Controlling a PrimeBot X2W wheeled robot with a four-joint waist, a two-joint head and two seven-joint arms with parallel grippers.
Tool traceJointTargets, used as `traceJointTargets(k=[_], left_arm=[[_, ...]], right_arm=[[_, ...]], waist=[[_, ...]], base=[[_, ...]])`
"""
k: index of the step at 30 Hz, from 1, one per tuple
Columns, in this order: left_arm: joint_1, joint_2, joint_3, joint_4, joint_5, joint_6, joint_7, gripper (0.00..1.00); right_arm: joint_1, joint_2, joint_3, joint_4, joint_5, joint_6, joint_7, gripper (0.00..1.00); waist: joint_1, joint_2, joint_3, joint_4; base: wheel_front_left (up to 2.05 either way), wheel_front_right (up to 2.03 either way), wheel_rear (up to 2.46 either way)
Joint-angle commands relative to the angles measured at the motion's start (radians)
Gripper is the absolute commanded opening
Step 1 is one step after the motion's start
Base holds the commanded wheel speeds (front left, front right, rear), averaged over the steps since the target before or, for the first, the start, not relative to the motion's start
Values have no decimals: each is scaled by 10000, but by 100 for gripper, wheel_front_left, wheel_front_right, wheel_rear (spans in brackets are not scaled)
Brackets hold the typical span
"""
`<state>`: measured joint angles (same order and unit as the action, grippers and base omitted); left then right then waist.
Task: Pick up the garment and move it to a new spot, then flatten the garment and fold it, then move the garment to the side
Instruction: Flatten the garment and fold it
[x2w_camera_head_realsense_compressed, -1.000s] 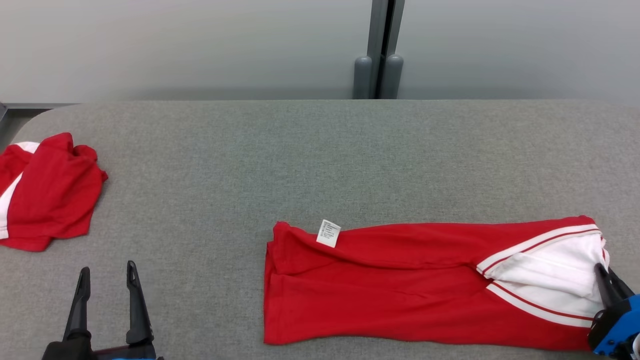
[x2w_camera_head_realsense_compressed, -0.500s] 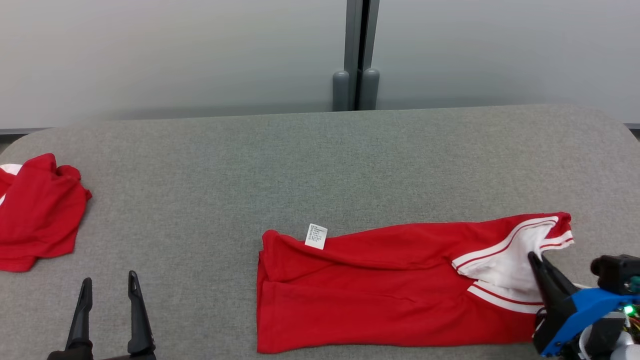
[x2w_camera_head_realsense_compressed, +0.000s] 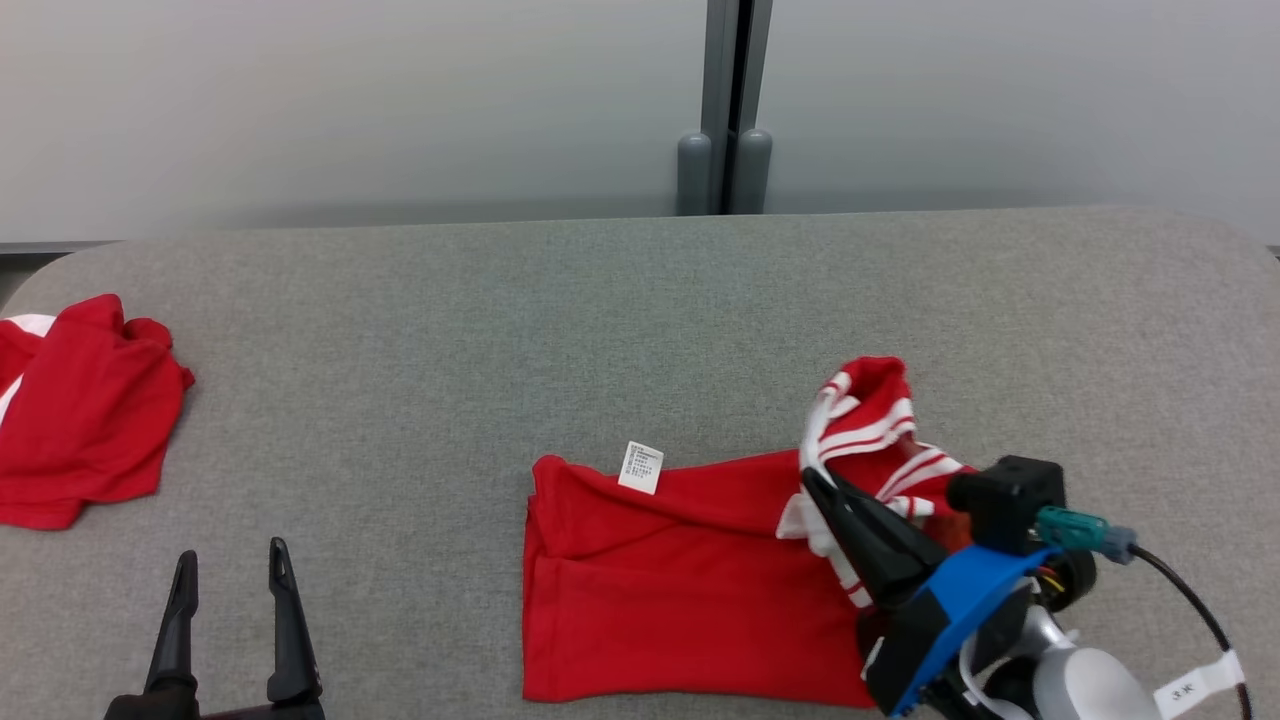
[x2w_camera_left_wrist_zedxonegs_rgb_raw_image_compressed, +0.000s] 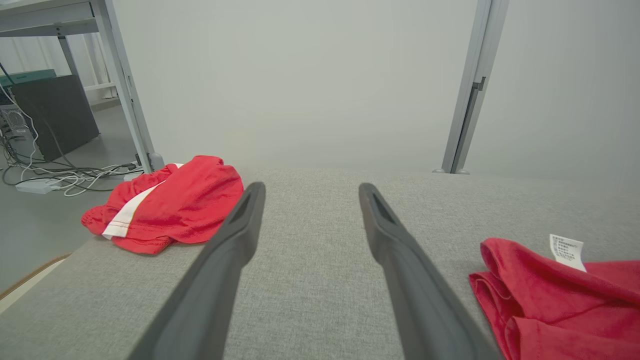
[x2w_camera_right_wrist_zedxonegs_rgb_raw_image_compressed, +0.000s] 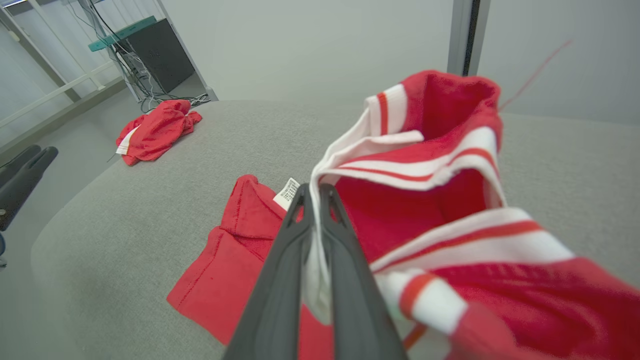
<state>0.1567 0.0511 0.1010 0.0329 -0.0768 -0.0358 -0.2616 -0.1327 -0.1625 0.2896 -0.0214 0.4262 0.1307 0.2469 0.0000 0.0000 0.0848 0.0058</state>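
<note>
right tool (x2w_camera_head_realsense_compressed: 812, 482) clenched on the garment (x2w_camera_head_realsense_compressed: 680, 590) at its striped end; long axis runs toward left tool (x2w_camera_head_realsense_compressed: 232, 552), released, well apart.

Grey table (x2w_camera_head_realsense_compressed: 500, 300) — garment (x2w_camera_head_realsense_compressed: 680, 600); red bundle (x2w_camera_head_realsense_compressed: 80, 420)

The table (x2w_camera_head_realsense_compressed: 600, 300) is seen from above by the head view, facing the wall (x2w_camera_head_realsense_compressed: 350, 100). It is skimmed low by the left wrist view. The garment (x2w_camera_right_wrist_zedxonegs_rgb_raw_image_compressed: 440, 210) is met seemingly very near by the right wrist view; the red heap (x2w_camera_head_realsense_compressed: 80, 410) is shared by all.
</note>
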Motion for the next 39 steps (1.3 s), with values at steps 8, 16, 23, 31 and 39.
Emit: traceJointTargets(k=[8, 16, 23, 31, 39], left_arm=[[-265, -12, -230, 112, -86, 61, -48, 100], [-452, -12, -236, 309, -175, -58, -49, 100], [-389, -12, -205, 331, -105, -77, -48, 100], [-271, -9, -158, 230, 13, -144, -49, 100], [-183, -11, -78, 321, 122, -219, -49, 100]], right_arm=[[-1211, 696, 1590, 784, 237, 3, -310, 0], [-1854, 1081, 2337, 2334, 291, 3, -1111, 100], [-1923, 1094, 1929, 2684, 233, 3, -2439, 100], [-1044, 518, 50, 2411, -201, 3, -3881, 100], [429, 331, -1736, 2128, -1118, 3, -4716, 100]], waist=[[0, 0, 106, 448], [0, 0, 228, 811], [0, 0, 79, 745], [0, 0, -144, 389], [0, 0, -247, 152]], base=[[0, 0, 0], [0, 0, 0], [0, 0, 0], [0, 0, 0], [0, 0, 0]])
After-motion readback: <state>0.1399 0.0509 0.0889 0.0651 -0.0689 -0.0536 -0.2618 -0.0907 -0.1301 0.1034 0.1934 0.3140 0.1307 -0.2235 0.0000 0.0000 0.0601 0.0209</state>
